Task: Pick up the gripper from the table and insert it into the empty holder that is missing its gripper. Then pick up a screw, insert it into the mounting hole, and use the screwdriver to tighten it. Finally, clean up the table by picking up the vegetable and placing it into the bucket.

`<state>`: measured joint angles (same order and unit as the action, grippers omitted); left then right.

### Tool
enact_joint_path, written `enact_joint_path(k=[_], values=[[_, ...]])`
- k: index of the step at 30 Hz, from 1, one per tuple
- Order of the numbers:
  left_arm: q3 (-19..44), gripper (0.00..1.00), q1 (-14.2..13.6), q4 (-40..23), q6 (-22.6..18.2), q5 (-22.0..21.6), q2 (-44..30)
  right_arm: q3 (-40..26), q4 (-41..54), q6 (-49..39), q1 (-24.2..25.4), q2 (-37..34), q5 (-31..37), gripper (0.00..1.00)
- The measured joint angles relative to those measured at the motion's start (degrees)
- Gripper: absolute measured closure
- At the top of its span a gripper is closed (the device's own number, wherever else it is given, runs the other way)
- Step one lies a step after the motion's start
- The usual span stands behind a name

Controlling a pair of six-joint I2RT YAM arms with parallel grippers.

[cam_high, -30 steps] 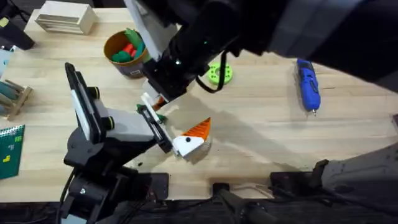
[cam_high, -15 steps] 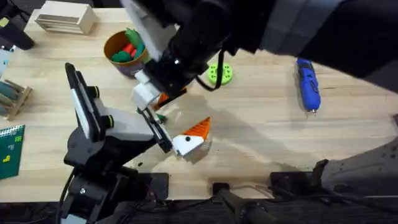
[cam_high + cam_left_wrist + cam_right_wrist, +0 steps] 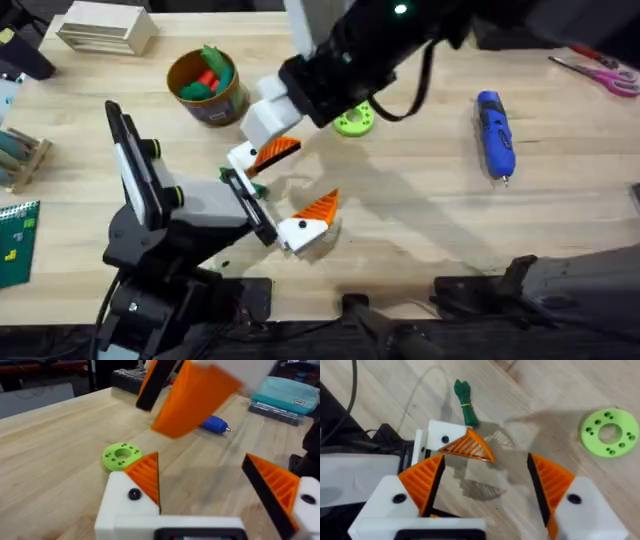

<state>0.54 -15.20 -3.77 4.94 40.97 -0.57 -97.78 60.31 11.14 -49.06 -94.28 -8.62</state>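
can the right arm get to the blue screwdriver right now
Probably yes. The screwdriver lies by itself on bare table on the right arm's own side, with nothing on or against it, and the right gripper is open and empty.

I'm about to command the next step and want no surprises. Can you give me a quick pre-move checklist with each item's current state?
1. Right gripper open and empty: ok.
2. Orange ribbed finger seated on white holder: ok.
3. Screw in the holder's mounting hole: cannot tell; a dark spot shows there.
4. Blue screwdriver lying free on the table: ok.
5. Green toy vegetable in bucket: not ok; it lies on the table.
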Motion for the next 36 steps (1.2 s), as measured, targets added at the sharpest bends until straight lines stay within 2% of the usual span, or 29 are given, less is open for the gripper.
enact_joint_path(k=[11, 20, 21, 22, 24, 28, 30, 36], values=[[0.0, 0.014, 0.0, 0.0, 0.0, 0.0, 0.0, 21.3, -3.1, 7.7, 0.1, 20.4, 1.7, 0.012], [0.0, 0.017, 0.0, 0.0, 0.0, 0.0, 0.0, 27.3, -1.5, 11.7, 0.1, 41.0, 0.6, 0.012], [0.0, 0.042, 0.0, 0.0, 0.0, 0.0, 0.0, 28.0, -0.9, 11.8, 0.1, 42.7, 0.4, 0.012], [0.0, 0.123, 0.0, 0.1, 0.0, -0.1, 0.0, 28.6, -0.5, 12.0, 0.1, 43.9, 0.3, 0.012], [0.0, 0.356, 0.0, 0.1, 0.0, -0.1, 0.0, 29.9, 0.3, 12.4, 0.1, 45.7, 0.1, 0.012], [0.0, 0.956, 0.0, 0.1, -0.4, -0.2, 0.0, 30.6, 2.2, 12.9, 0.1, 46.7, 0.1, 0.012], [0.0, 0.991, 0.0, 0.1, -0.4, -0.2, 0.0, 30.6, 3.0, 12.9, 0.1, 46.7, 0.9, 0.012], [0.0, 0.993, 0.0, 0.1, -0.4, -0.3, 0.0, 30.8, 7.0, 15.4, 1.7, 46.7, 7.7, 0.012]])
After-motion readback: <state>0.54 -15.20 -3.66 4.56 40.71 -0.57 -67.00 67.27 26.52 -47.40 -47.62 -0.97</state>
